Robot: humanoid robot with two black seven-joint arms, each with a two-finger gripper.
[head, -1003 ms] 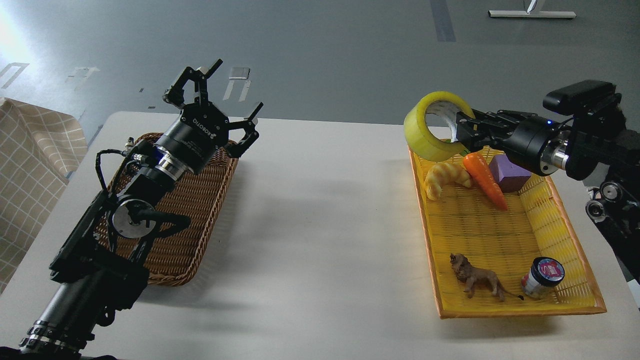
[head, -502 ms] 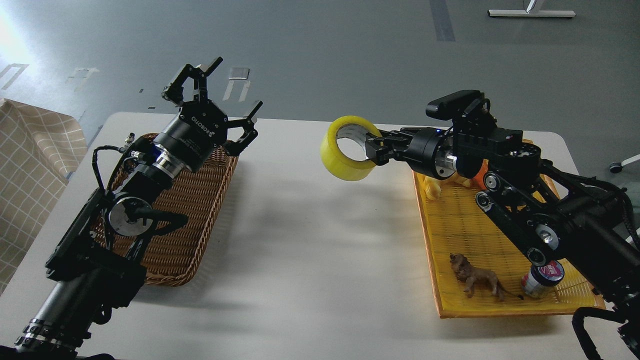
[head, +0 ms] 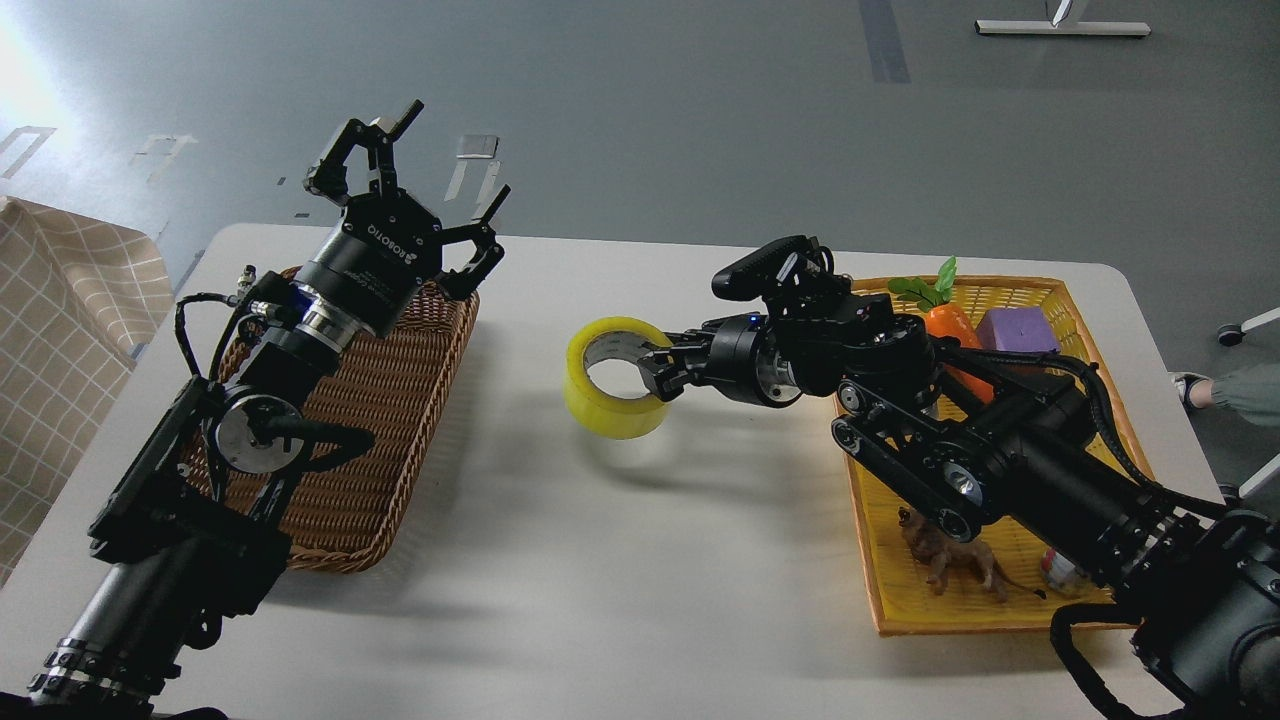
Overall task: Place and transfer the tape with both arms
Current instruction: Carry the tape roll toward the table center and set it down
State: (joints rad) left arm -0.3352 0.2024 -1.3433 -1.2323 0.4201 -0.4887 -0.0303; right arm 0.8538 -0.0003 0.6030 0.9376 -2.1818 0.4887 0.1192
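Note:
The tape (head: pixel 610 378), a yellow translucent roll with a grey-white core, is held near the middle of the white table (head: pixel 620 560), low over it or touching it. My right gripper (head: pixel 658 375) is shut on the roll's right wall, one finger inside the ring. My left gripper (head: pixel 405 175) is open and empty, raised above the far end of the brown wicker basket (head: pixel 370 440) at the left, well apart from the tape.
A yellow tray (head: pixel 1010 560) at the right holds a toy carrot (head: pixel 950 320), a purple block (head: pixel 1018 330), a toy lion (head: pixel 950 560) and a small jar (head: pixel 1062 570) mostly hidden by my right arm. A checked cloth (head: pixel 60 330) lies at the left edge.
My right arm has carried the tape from above the yellow tray leftward and down to the table's middle. My left gripper has risen slightly and moved a little left.

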